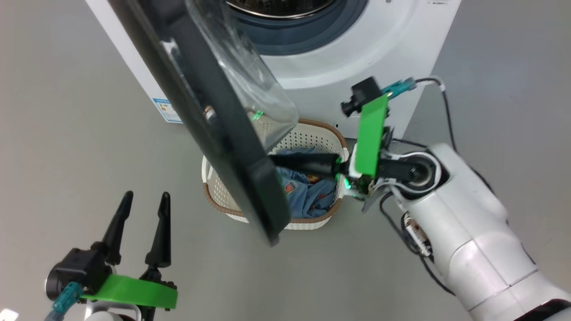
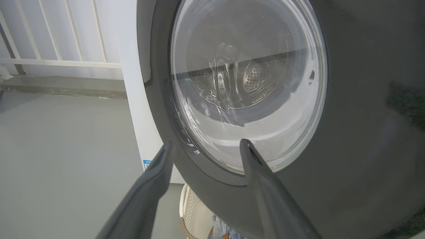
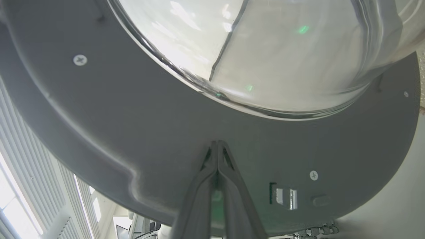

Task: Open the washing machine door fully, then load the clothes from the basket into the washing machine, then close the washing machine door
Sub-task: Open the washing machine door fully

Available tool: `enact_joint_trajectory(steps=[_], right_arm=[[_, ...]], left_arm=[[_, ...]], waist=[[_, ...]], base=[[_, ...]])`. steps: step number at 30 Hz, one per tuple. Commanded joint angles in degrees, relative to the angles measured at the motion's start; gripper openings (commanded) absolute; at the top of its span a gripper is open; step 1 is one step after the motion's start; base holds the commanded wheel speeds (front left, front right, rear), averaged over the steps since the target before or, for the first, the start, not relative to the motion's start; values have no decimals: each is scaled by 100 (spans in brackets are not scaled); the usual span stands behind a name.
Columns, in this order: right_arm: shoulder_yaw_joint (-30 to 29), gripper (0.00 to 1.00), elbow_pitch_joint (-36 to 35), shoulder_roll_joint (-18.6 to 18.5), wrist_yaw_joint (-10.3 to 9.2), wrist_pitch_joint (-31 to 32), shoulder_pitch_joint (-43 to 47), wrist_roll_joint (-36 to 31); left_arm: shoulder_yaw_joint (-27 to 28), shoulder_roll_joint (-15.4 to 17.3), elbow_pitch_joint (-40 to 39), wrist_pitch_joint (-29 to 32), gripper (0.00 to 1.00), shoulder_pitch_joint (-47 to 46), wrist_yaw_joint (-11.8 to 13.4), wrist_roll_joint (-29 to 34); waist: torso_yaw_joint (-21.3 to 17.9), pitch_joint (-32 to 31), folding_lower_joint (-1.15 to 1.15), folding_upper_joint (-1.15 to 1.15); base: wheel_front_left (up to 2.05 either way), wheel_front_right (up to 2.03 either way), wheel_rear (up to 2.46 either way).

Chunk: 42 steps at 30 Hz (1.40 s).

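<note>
My left pincer (image 1: 146, 195) hangs low over the floor, released and spread wide, holding nothing. It faces the door's outer glass, placed, I judge, to catch the rim if needed. The door (image 1: 223, 133) stands part-open, swung out above the basket (image 1: 308, 133), so not yet fully open. The basket sits on the floor just before the washer (image 1: 357, 58), with the clothes (image 1: 312, 200) heaped inside. My right pincer (image 1: 277, 159) is clenched on nothing and reaches across above the clothes, tips at the door's inner rim, touching or not I cannot tell. Shut fingers make a stiff prod for pushing it wider
</note>
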Motion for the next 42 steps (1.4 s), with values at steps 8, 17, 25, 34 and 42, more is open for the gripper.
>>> enact_joint_trajectory(steps=[8,17,25,34,42], right_arm=[[1101,0,-208,194,10,-624,88,740],[2301,0,-319,194,10,-1345,-150,1694],[2555,0,-351,112,10,-1991,-94,2202],[2444,0,-851,-415,10,-2375,548,2425],[2465,0,-1256,-803,10,-2729,1059,2636]], left_arm=[[355,94,-101,-46,100,16,-17,83],[444,58,-82,-46,100,21,-17,104],[607,61,-72,-46,100,210,-17,145],[823,201,-108,-46,100,631,-17,212],[941,241,-146,-46,100,967,-17,289]], waist=[[32,-94,0,0],[45,-178,0,0],[-113,-449,0,0],[-499,-881,0,0],[-784,-1195,0,0]], base=[[0,0,0],[0,0,0],[0,0,0],[0,0,0],[0,0,0]])
